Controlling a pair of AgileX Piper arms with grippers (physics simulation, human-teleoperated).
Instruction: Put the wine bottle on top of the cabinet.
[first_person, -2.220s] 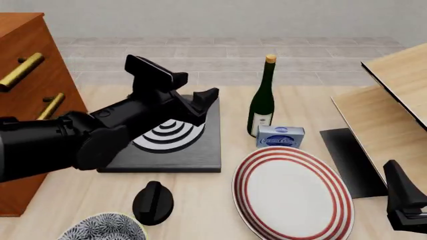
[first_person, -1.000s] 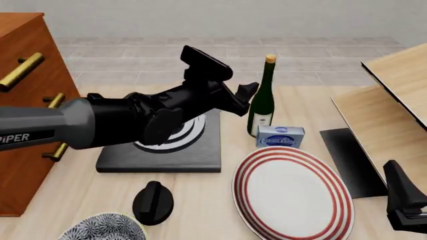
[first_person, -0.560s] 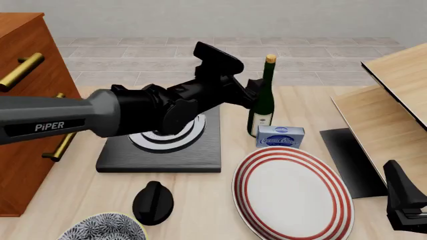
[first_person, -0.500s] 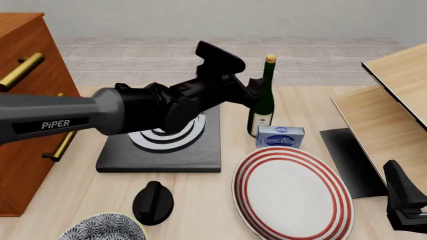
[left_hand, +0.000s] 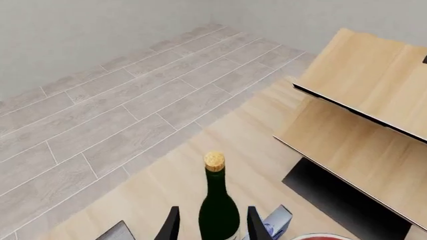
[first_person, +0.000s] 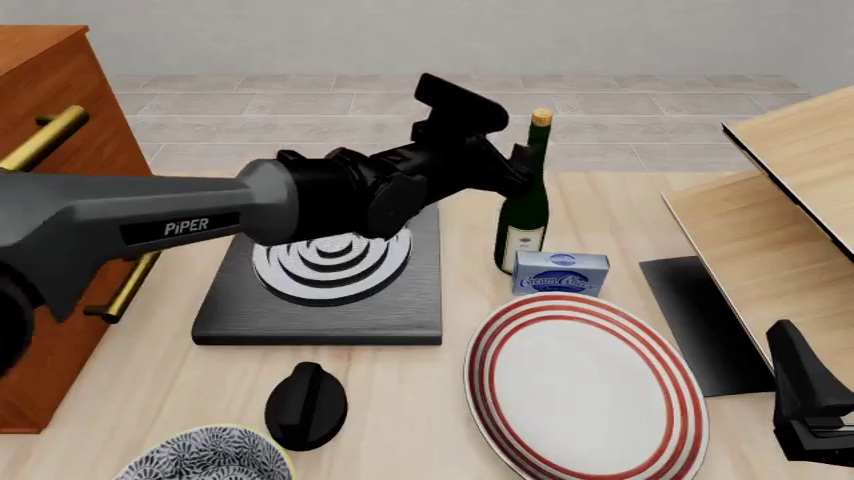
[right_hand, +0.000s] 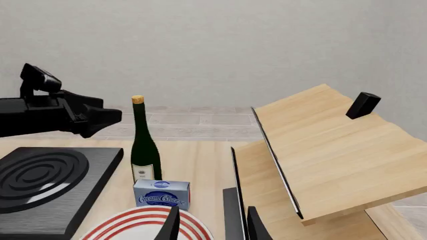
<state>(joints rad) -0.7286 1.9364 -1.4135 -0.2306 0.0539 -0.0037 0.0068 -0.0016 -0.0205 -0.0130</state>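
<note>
The wine bottle (first_person: 523, 205), dark green with a tan cork and white label, stands upright on the table right of centre. My left gripper (first_person: 519, 164) is open just short of its upper body. In the left wrist view the wine bottle (left_hand: 219, 212) rises between the two fingers (left_hand: 172, 227), with a small gap on each side. The cabinet (first_person: 54, 130), reddish-brown with brass handles, stands at the far left. At the near right edge my right gripper (first_person: 806, 405) is open and holds nothing. The right wrist view shows the wine bottle (right_hand: 142, 147) far ahead of that gripper (right_hand: 212, 226).
A black hob (first_person: 327, 285) with white rings lies under the left arm. A blue box (first_person: 561, 272) and a red-striped plate (first_person: 581, 385) sit just in front of the bottle. A black knob (first_person: 306, 403) and patterned bowl (first_person: 207, 458) lie near left. Pale wood panels (first_person: 787, 200) stand right.
The left arm has swung right and forward from over the hob to the bottle, so its open fingers now stand just short of it. The bottle and right arm have not moved.
</note>
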